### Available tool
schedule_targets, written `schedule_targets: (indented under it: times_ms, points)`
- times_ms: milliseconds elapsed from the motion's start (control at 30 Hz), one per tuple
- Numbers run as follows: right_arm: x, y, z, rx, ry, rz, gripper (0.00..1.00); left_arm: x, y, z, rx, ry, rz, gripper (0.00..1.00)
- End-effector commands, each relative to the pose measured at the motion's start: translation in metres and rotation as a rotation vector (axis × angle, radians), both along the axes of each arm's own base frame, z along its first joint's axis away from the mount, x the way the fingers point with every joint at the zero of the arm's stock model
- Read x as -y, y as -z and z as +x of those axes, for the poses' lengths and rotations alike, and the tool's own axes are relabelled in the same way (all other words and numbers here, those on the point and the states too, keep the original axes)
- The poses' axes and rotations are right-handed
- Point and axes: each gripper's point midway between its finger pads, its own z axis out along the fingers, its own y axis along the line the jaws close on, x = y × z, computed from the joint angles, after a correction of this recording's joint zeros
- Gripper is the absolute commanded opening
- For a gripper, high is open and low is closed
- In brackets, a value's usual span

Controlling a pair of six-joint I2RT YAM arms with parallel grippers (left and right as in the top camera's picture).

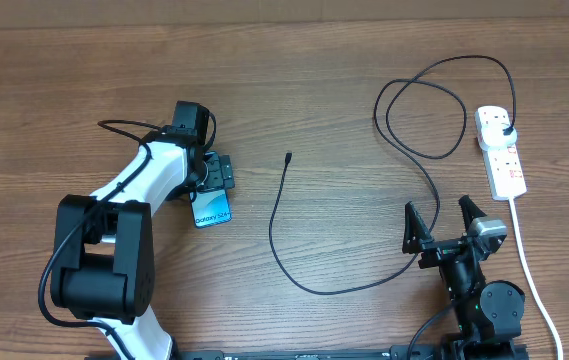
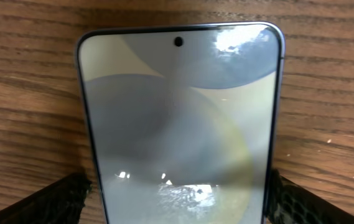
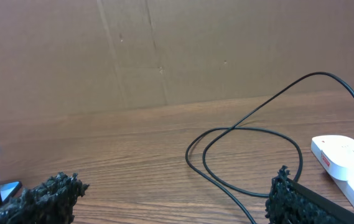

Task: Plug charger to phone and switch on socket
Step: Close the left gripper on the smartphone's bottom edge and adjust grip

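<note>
The phone (image 2: 177, 124), with a light blue screen, lies on the wooden table left of centre (image 1: 213, 209). My left gripper (image 1: 218, 180) is over its far end, and in the left wrist view its fingers (image 2: 177, 190) sit beside both long edges of the phone. The charger cable (image 1: 271, 225) runs loose across the table, its connector tip (image 1: 289, 157) free and well right of the phone. Its black plug (image 1: 505, 131) sits in the white socket strip (image 1: 501, 150) at the far right. My right gripper (image 1: 444, 225) is open and empty near the front, beside the cable (image 3: 251, 129).
The socket's white cord (image 1: 524, 250) runs toward the front right edge, past my right arm. The cable makes loops (image 1: 424, 110) at the back right. A brown cardboard wall (image 3: 164, 50) stands behind the table.
</note>
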Motion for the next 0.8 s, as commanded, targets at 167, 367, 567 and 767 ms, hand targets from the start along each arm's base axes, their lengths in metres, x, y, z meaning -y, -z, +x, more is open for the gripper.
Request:
schedule_targets:
  times_ms: [167, 367, 567, 767]
  points:
    - [-0.002, 0.002, 0.0, 0.002, -0.008, -0.001, 1.0, 0.014, 0.052, -0.055, -0.225, 0.015, -0.052, 0.89]
    - [-0.002, 0.002, 0.0, 0.002, -0.008, -0.001, 1.0, 0.018, 0.052, -0.056, -0.226, 0.0, -0.052, 0.88]
    - [-0.002, 0.002, 0.0, 0.002, -0.008, -0.001, 1.0, 0.022, 0.051, -0.058, -0.236, -0.027, -0.079, 0.88]
    - [-0.002, 0.002, 0.0, 0.002, -0.008, -0.001, 1.0, 0.024, 0.051, -0.059, -0.242, -0.065, -0.09, 0.89]
